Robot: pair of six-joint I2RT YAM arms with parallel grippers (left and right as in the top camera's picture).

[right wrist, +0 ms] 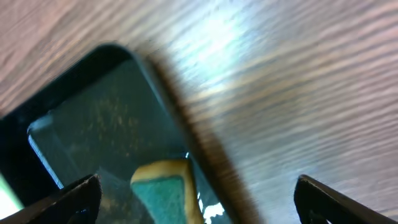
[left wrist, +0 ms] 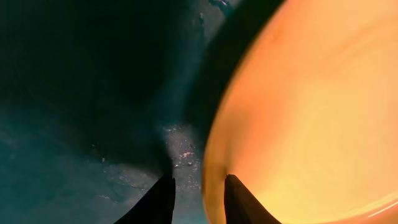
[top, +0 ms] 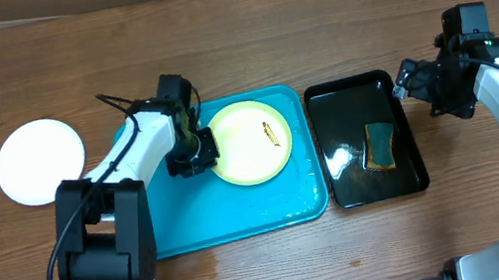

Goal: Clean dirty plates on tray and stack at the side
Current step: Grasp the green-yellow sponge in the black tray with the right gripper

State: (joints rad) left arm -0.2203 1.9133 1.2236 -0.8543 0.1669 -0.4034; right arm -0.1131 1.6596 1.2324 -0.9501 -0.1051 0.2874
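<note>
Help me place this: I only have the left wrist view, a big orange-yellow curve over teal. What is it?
Observer: Overhead, it is the yellow-green plate lying on the turquoise tray, with the left end effector at its left rim.
Operator: Is the plate clean?
Observer: No, a dark smear shows on its right half.
Operator: Where is the sponge?
Observer: The sponge lies in the black tray, beside the turquoise one.
Operator: And the other arm?
Observer: The right end effector is open, near the black tray's far right corner.
</note>
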